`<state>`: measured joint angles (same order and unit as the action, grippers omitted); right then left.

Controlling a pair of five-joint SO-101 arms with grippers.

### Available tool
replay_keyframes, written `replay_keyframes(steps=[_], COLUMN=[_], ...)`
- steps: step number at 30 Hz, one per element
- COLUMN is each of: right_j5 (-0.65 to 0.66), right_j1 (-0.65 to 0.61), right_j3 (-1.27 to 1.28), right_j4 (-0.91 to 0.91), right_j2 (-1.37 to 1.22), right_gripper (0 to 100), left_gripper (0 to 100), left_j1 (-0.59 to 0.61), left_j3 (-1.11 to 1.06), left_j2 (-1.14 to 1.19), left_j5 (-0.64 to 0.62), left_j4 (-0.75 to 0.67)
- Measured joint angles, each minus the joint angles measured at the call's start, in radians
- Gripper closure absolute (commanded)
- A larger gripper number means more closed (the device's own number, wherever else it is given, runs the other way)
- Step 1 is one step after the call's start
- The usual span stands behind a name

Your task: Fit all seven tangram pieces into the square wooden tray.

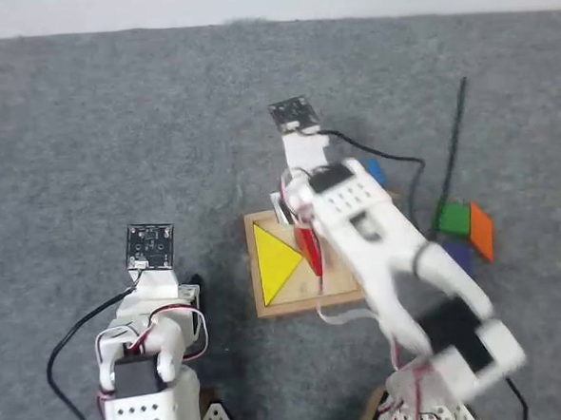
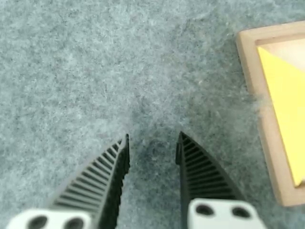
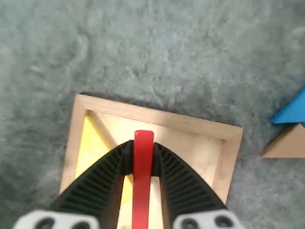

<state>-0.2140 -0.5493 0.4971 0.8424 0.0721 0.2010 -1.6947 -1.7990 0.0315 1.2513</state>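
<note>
The square wooden tray (image 1: 263, 304) lies mid-table with a yellow triangle (image 1: 274, 261) flat in its left half. Above the tray's middle, my right gripper (image 3: 143, 145) is shut on a red piece (image 3: 143, 191) held on edge, over the tray (image 3: 157, 117) beside the yellow triangle (image 3: 88, 143). The red piece (image 1: 311, 254) shows under the right arm. My left gripper (image 2: 152, 143) stands open over bare carpet, left of the tray (image 2: 250, 71), with nothing between its fingers. A blue piece (image 1: 375, 172) lies behind the tray. Green (image 1: 452, 218), orange (image 1: 482, 231) and purple (image 1: 457, 253) pieces lie to the right.
Grey carpet covers the table. A black cable (image 1: 453, 152) runs along the right side near the loose pieces. A tan piece (image 3: 286, 143) lies next to the blue piece (image 3: 290, 109) outside the tray's corner. The left arm's base (image 1: 145, 409) stands at the front left.
</note>
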Motion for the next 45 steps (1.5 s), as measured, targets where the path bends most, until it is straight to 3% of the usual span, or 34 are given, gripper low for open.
replay_keyframes(steps=[4, 11, 15, 17, 21, 27, 32, 36, 45], right_j5=[-0.051, -0.215, -0.192, -0.127, 0.157, 0.514, 0.749, 0.829, 0.919], right_j1=[0.02, 0.098, 0.069, 0.04, 0.015, -0.008, -0.118, -0.183, -0.19], right_j3=[0.187, 0.258, 0.261, 0.261, 0.235, 0.034, -0.101, -0.144, -0.183], right_j4=[-0.1, -0.126, -0.153, -0.164, -0.146, 0.072, 0.236, 0.284, 0.287], right_j2=[0.196, 0.238, 0.238, 0.23, 0.229, 0.224, 0.095, -0.025, -0.147], right_gripper=[99.1, 98.9, 99.1, 99.1, 99.1, 99.1, 99.1, 99.1, 96.8], left_gripper=[85, 85, 85, 85, 85, 85, 85, 85, 85], left_j1=[0.0, 0.0, 0.0, 0.0, 0.0, 0.0, 0.0, 0.0, 0.0], left_j3=[0.0, 0.0, 0.0, 0.0, 0.0, 0.0, 0.0, 0.0, 0.0], left_j2=[0.0, 0.0, 0.0, 0.0, 0.0, 0.0, 0.0, 0.0, 0.0], left_j5=[0.0, 0.0, 0.0, 0.0, 0.0, 0.0, 0.0, 0.0, 0.0], left_j4=[0.0, 0.0, 0.0, 0.0, 0.0, 0.0, 0.0, 0.0, 0.0])
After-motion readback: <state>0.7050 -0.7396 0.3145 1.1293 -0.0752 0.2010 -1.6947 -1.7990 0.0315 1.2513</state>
